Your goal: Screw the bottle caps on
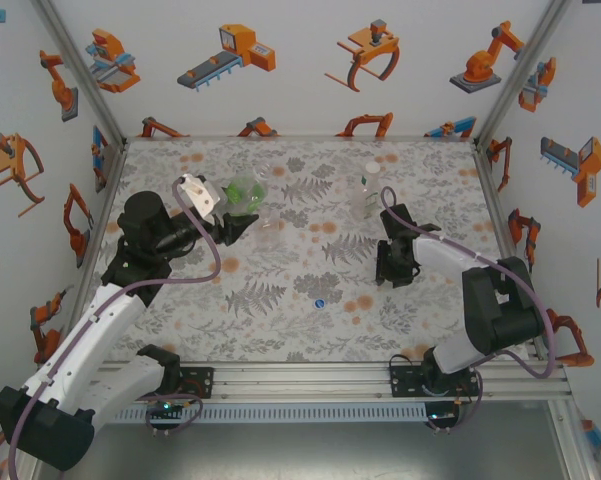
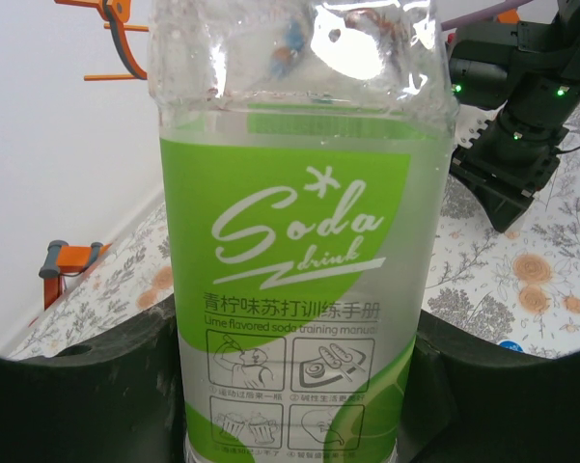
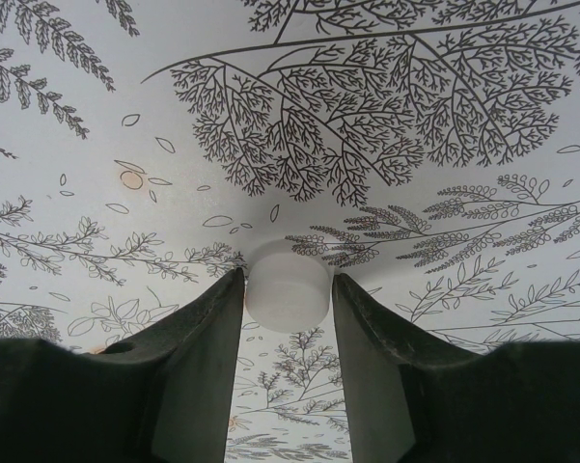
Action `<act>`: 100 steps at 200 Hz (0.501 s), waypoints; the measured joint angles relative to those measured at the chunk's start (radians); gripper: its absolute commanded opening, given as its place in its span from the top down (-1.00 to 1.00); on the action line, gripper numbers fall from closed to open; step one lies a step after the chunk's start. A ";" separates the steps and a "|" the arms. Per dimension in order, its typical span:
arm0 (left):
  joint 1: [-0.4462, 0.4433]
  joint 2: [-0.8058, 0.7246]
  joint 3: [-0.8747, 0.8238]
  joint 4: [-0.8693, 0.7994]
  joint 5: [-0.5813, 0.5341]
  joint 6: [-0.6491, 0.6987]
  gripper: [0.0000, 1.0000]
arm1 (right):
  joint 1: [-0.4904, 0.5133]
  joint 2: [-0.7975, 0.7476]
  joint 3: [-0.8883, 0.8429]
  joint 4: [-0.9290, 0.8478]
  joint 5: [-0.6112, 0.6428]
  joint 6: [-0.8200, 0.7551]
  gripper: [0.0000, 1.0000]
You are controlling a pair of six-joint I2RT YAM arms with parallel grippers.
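My left gripper (image 1: pixel 237 222) is shut on a transparent bottle with a green "Soda drink" label (image 2: pixel 290 251). The bottle is held off the table at the back left (image 1: pixel 245 193), its body between the two black fingers (image 2: pixel 87 386). My right gripper (image 3: pixel 288 289) points down at the table right of centre (image 1: pixel 394 270). Its fingertips press both sides of a white bottle cap (image 3: pixel 288 294) that rests on the patterned tabletop. A blue cap (image 1: pixel 321 302) lies alone on the table in front of centre. A colourless bottle (image 1: pixel 365 195) stands upright at the back right.
A second clear bottle (image 1: pixel 271 232) sits well to the right of my left gripper. The tabletop (image 1: pixel 310 330) has a fern and flower print, with white walls on three sides. In the left wrist view, the right arm (image 2: pixel 521 106) shows beyond the held bottle.
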 measured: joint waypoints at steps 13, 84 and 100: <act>0.000 0.000 0.000 0.000 0.000 0.000 1.00 | 0.000 0.000 0.000 0.000 0.000 0.000 0.17; 0.000 0.000 0.000 0.000 0.000 0.000 1.00 | 0.000 0.002 0.000 -0.002 0.001 0.000 0.22; 0.000 0.000 0.000 0.000 0.000 0.000 1.00 | 0.000 0.002 0.000 -0.003 0.001 0.000 0.24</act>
